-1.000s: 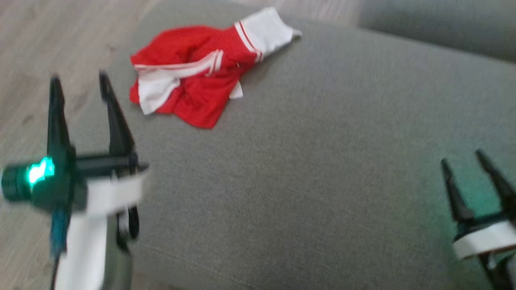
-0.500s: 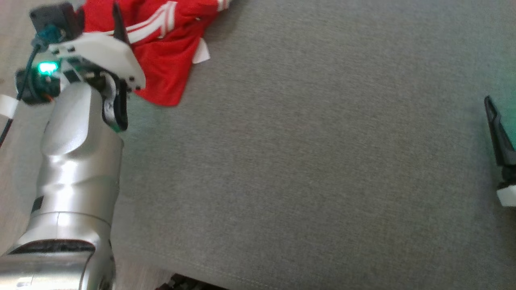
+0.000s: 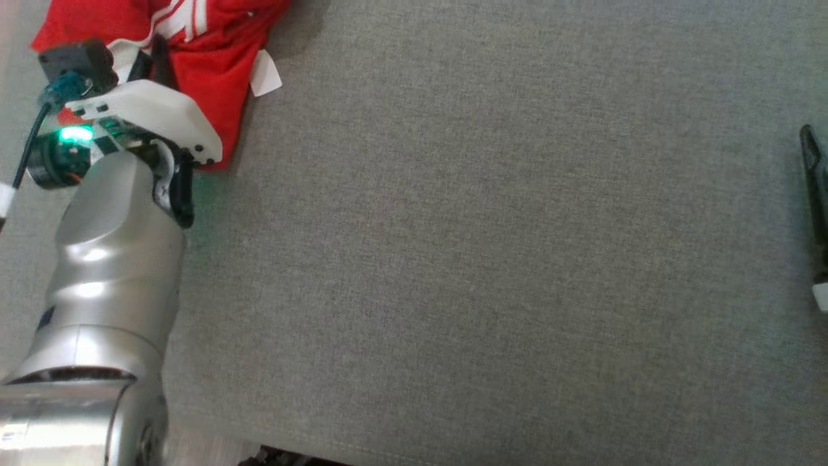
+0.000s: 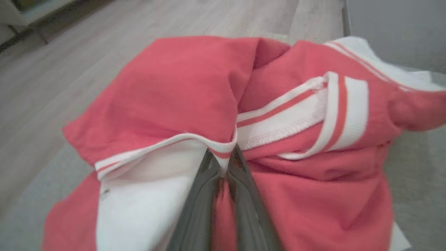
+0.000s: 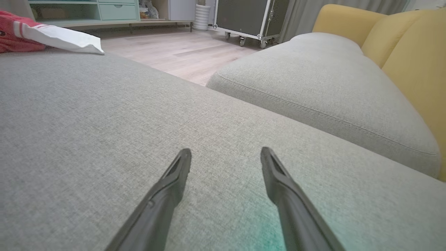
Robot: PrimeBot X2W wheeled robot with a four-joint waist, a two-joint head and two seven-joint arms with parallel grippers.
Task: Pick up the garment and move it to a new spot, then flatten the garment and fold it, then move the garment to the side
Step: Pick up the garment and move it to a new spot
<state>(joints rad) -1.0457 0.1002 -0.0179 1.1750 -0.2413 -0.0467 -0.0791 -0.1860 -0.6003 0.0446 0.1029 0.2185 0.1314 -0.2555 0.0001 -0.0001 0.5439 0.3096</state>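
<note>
The red-and-white garment (image 4: 181, 87), at the left corner of the grey sofa cushion (image 3: 485, 259), is clamped by its striped hem in the left pincer (image 4: 223, 164). The right pincer (image 5: 225, 157) is spread apart over that cushion's right side. As only a thin fold is pinched, it could slip out on lifting.

A broad grey woven-fabric seat cushion (image 3: 491, 259) spreads wide. Beyond its far edge lies pale wood-plank flooring (image 5: 181, 52) — past that, a mint-green low drawer cabinet (image 5: 115, 10) and a dark metal-edged wheeled case (image 5: 249, 17). Beside the cushion sits a second rounded grey cushion (image 5: 313, 83), backed by a mustard-yellow upholstered backrest (image 5: 411, 55)
</note>
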